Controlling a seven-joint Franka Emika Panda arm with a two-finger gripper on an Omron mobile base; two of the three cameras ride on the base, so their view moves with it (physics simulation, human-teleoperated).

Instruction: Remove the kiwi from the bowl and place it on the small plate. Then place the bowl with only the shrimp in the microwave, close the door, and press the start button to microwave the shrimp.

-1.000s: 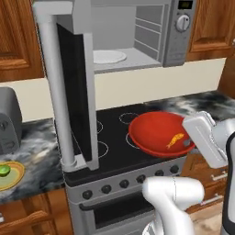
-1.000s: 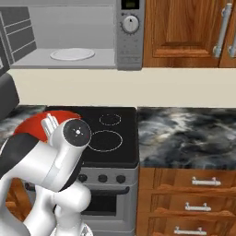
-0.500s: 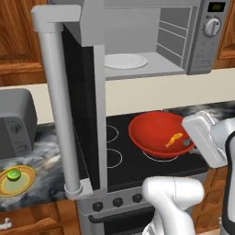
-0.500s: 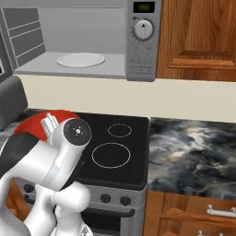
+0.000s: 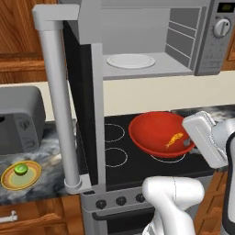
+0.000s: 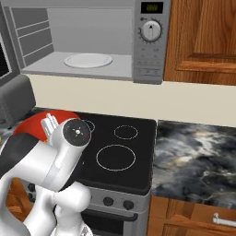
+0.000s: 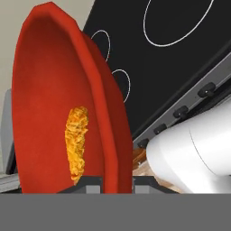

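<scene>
My gripper [image 5: 187, 143] is shut on the right rim of the red bowl [image 5: 153, 131], which hangs a little above the black stovetop. The orange shrimp [image 5: 174, 139] lies inside it. In the hand view the bowl [image 7: 45, 90] stands edge-on, its rim pinched between the tips of the gripper [image 7: 116, 182], with the shrimp [image 7: 76, 135] against its inner wall. The green kiwi [image 5: 20, 169] rests on the small yellow plate [image 5: 13, 181] on the left counter. The microwave [image 5: 220, 41] is above, and its door [image 5: 75, 69] is swung wide open to the left.
A white round tray [image 5: 131, 60] lies on the microwave floor. A dark grey toaster oven [image 5: 20, 119] stands on the left counter behind the plate. The door's long handle [image 5: 57, 101] hangs low in front of the stove's left side. Marble counter [image 6: 193, 161] extends right of the stovetop [image 6: 115, 156].
Both base views have shifted as the camera moved: the microwave and stove now look larger and nearer. The bowl stays in my grip with the shrimp inside.
</scene>
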